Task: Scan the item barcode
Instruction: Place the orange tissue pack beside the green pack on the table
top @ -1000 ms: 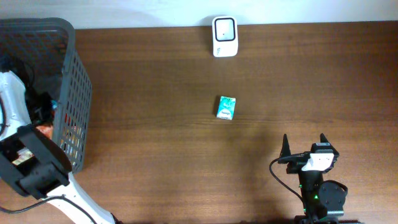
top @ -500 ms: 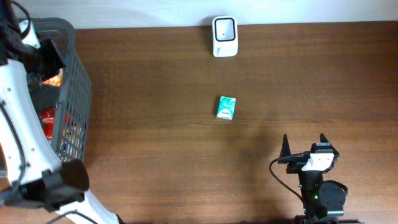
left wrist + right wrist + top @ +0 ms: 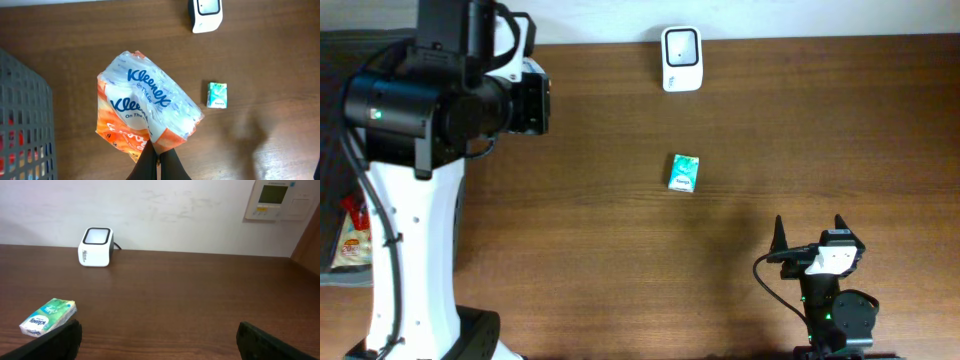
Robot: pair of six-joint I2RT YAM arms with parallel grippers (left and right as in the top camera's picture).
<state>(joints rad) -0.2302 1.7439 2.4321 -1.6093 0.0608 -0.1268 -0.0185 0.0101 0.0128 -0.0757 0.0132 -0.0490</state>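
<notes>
Plastic-wrapped pack [image 3: 147,115] is hanging by a thin pinch in left gripper [image 3: 159,161], likely risking slipping before scanner [image 3: 205,14]; right gripper [image 3: 810,228] is sitting spread.

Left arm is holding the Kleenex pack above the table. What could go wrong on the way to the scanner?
The shut left gripper pinches only a wrapper edge of the soft orange-and-white plastic Kleenex pack; it could slip or swing.
No barcode shows in the wrist view, so it may face away from the white box-shaped scanner.
A low pass could knock the small green packet.
</notes>
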